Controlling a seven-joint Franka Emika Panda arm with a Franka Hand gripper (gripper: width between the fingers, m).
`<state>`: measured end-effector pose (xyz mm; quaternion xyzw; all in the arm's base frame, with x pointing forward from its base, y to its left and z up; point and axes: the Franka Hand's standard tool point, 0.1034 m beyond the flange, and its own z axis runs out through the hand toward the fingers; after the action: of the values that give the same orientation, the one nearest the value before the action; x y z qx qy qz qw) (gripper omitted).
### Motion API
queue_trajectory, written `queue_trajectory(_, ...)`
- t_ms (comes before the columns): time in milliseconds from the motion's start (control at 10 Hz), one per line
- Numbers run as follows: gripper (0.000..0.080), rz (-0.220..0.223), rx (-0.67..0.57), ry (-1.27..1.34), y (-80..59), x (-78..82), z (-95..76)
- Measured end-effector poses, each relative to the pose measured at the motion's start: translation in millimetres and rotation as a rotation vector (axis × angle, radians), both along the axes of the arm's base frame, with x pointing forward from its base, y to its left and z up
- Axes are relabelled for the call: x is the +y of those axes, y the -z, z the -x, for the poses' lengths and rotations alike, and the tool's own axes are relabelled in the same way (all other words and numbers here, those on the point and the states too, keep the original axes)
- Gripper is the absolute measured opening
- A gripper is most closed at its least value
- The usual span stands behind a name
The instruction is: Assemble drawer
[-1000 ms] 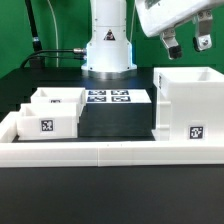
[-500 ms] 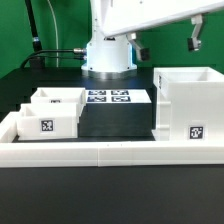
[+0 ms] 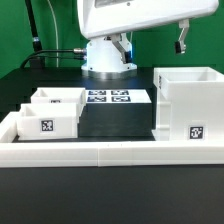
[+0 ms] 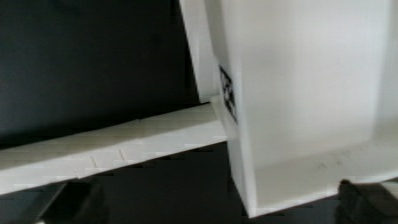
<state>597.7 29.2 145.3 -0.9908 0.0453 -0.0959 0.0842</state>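
The drawer's large boxy white housing stands at the exterior view's right, with a square tag on its front. Two small white trays sit at the left, the front one tagged. My gripper hangs high above the housing's left side, open and empty, with one dark finger over the housing and the other near the robot base. In the wrist view the gripper looks down on the housing's wall with both fingertips wide apart and nothing between them.
A long low white border wall runs along the front, and it also shows in the wrist view. The marker board lies behind the black table centre. The white robot base stands at the back.
The gripper has moved towards the exterior view's left, still high above the housing. It stays open and empty. The drawer parts have not moved.
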Motion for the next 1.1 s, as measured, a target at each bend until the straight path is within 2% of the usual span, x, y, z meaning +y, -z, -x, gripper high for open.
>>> queue_trajectory(100,0.0649,0.043,0.001,-0.098,4.6,-9.1,6.9)
queue_trajectory(400,0.0649,0.075,0.046,-0.055,23.3,-53.1,35.0)
queue_trajectory(600,0.0649,0.090,0.053,-0.079,30.5,-74.8,44.4)
queue_trajectory(1000,0.0649,0.073,0.092,-0.085,31.6,-67.6,47.1)
queue_trajectory(1100,0.0649,0.052,0.173,-0.126,34.6,-67.9,53.1)
